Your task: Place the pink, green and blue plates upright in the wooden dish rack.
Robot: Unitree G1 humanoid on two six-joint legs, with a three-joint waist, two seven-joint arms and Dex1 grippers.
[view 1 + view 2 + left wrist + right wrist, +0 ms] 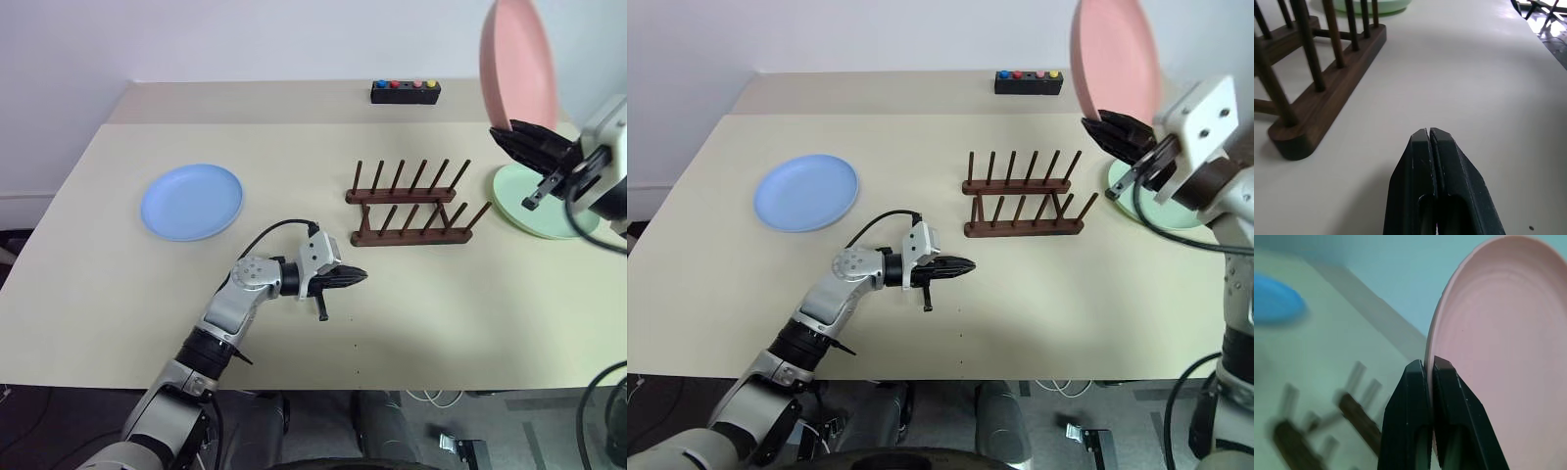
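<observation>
Right eye view: no legible writing on the black button box (1028, 82).

Beige table (118, 294) against white wall (245, 39)

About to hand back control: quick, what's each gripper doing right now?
Left gripper: jaws shut, empty, just above the table near the wooden dish rack.
Right gripper: jaws shut on the rim of the pink plate, held up on edge.
</observation>
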